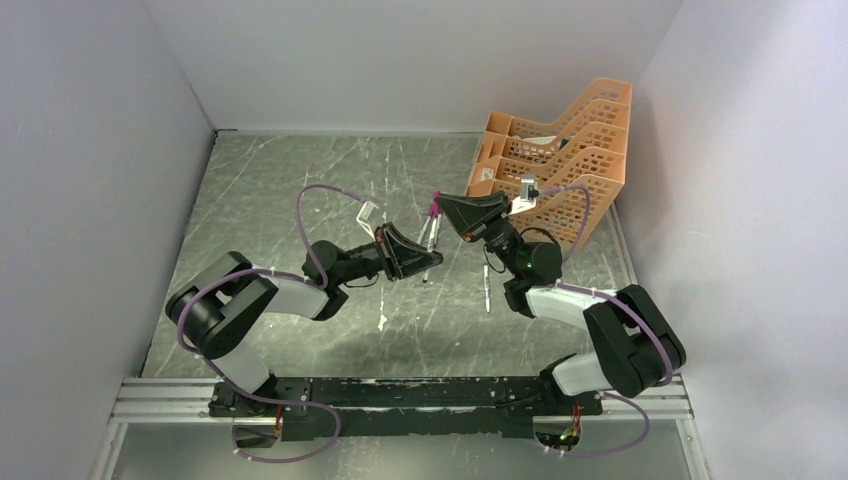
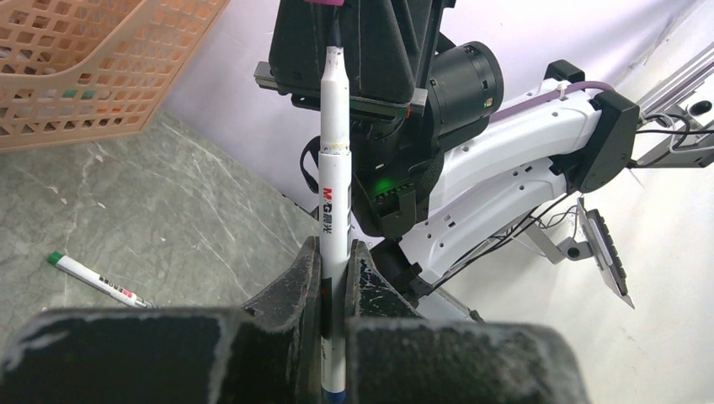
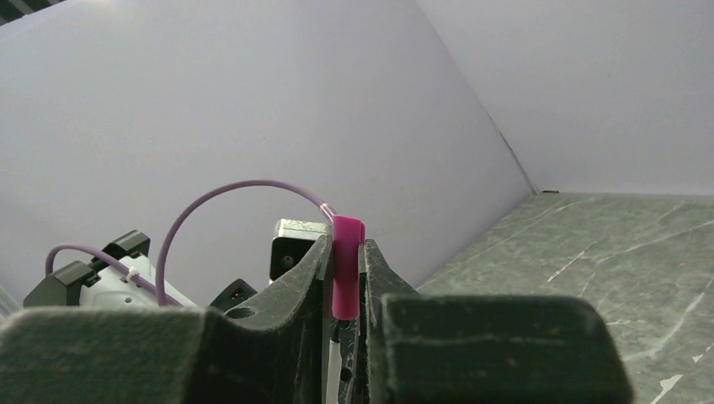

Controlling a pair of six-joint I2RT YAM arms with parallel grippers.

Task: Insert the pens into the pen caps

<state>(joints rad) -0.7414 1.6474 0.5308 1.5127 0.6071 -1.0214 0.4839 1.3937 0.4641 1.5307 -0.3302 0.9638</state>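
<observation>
Left gripper [image 2: 335, 282] is clamped tight on a white pen [image 2: 334, 194], pinching the barrel low down so that most of its length sticks out past the fingers, bare tip leading. Just beyond that tip, the right gripper [image 3: 343, 244] is nipped nearly shut on a magenta cap [image 3: 347, 278], which is squeezed between its two pads with the top poking out above them. From where I stand, both are held up over the middle of the bench [image 1: 300, 190], pen and cap close to end-on with each other. I can't tell whether the tip has entered the cap's mouth.

I'd say this is the mating step for this pair: pen lined up, cap presented, not yet pushed home. The next move looks like a straight push along the pen's own axis. The tip is fine and the cap's opening small, so a slight tilt could make it catch on the rim or twist the cap in the pads.

Down on the bench, a spare pen [image 2: 94, 278] with a green end lies flat near the right arm. The surface is dark green-grey stone with pale veining. In the far right corner, an orange mesh tray [image 1: 560, 150] stands against the wall. Plain pale grey walls close in the left, far and right sides.
</observation>
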